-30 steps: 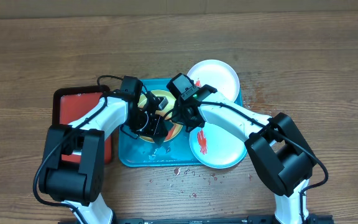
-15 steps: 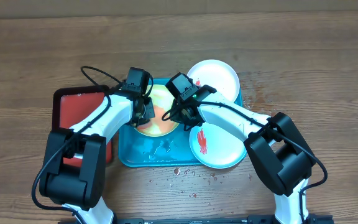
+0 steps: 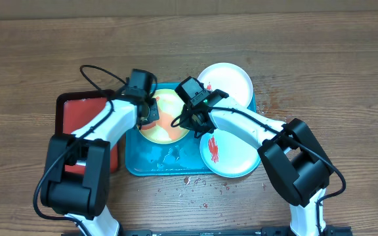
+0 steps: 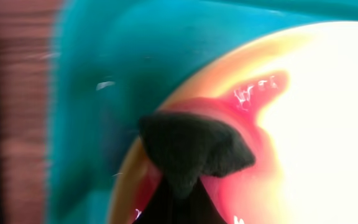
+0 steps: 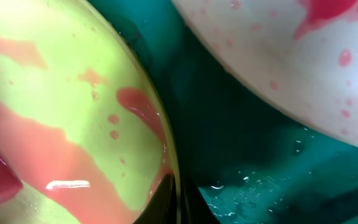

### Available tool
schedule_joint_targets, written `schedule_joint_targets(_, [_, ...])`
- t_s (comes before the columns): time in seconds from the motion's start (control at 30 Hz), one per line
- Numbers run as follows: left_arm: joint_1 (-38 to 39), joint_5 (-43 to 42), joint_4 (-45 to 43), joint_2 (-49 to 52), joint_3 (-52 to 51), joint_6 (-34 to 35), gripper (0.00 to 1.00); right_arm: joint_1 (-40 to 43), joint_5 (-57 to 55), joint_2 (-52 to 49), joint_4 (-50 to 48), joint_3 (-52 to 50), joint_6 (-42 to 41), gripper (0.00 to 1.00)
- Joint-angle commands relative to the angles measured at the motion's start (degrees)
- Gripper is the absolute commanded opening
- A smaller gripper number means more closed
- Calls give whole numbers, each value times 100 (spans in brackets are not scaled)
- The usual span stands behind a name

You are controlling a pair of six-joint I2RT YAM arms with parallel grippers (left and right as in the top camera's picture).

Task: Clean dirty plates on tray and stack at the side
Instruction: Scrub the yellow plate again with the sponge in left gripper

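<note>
Sliding up-left from mid-plate, the left gripper (image 3: 151, 111), clamped on a dark sponge (image 4: 194, 149), is scrubbing sauce (image 4: 253, 93) at the left rim of the yellow-green plate (image 3: 168, 128), centre frame on the tray (image 3: 143, 165). The right gripper (image 3: 189, 123) is pinching the opposite rim. Overlapping strokes under steady pressure are probably serving best.

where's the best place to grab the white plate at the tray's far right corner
Pinch the white plate by its thin raised rim at the far edge, coming from the table's far side. It lies flat, likely too wide to span, and that edge sticks out past the tray.
</note>
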State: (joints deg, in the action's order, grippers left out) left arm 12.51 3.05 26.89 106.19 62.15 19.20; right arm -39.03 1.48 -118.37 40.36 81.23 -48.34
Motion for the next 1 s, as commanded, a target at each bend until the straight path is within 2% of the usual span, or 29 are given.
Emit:
schedule_joint_targets(0.0, [28, -3204, 2, 234, -109, -1845, 4, 20, -138, -59, 107, -48, 61, 4])
schedule_joint_targets(0.07, [26, -3604, -111, 234, -103, -2033, 4, 20, -136, -59, 107, -48, 61, 4])
schedule_joint_targets(0.13, [26, -3237, -289, 234, -85, -1856, 4, 20, -133, -59, 114, -48, 61, 4])
schedule_joint_targets(0.27, [26, -1226, -511, 234, -85, -629, 4, 20, -133, -59, 138, -48, 61, 4])
schedule_joint_targets(0.43, [26, 903, -146, 234, -85, 669, 4, 20, -133, -59, 133, -48, 61, 4])
schedule_joint_targets(0.5, [26, 1377, 140, 234, -85, 1023, 4, 20, -133, -59, 133, -48, 63, 4])
schedule_joint_targets(0.57, [26, 1425, 374, 234, -85, 1102, 4, 20, -133, -59, 133, -48, 61, 4])
schedule_joint_targets(0.63, [26, 942, 599, 234, -85, 835, 4, 20, -136, -59, 129, -48, 61, 4])
schedule_joint_targets(0.67, [26, 428, 710, 234, -85, 450, 4, 20, -136, -59, 127, -48, 61, 4])
schedule_joint_targets(0.7, [26, -105, 789, 234, -85, 61, 4, 20, -136, -59, 122, -48, 61, 4])
schedule_joint_targets(0.83, [26, -3193, 1272, 234, -85, -2002, 5, 20, -133, -59, 103, -48, 61, 4])
schedule_joint_targets(0.9, [26, -4240, 1530, 234, -85, -2693, 4, 20, -116, -59, 87, -48, 61, 4])
schedule_joint_targets(0.97, [26, -4813, 1668, 234, -85, -3029, 4, 20, -114, -59, 90, -48, 61, 4])
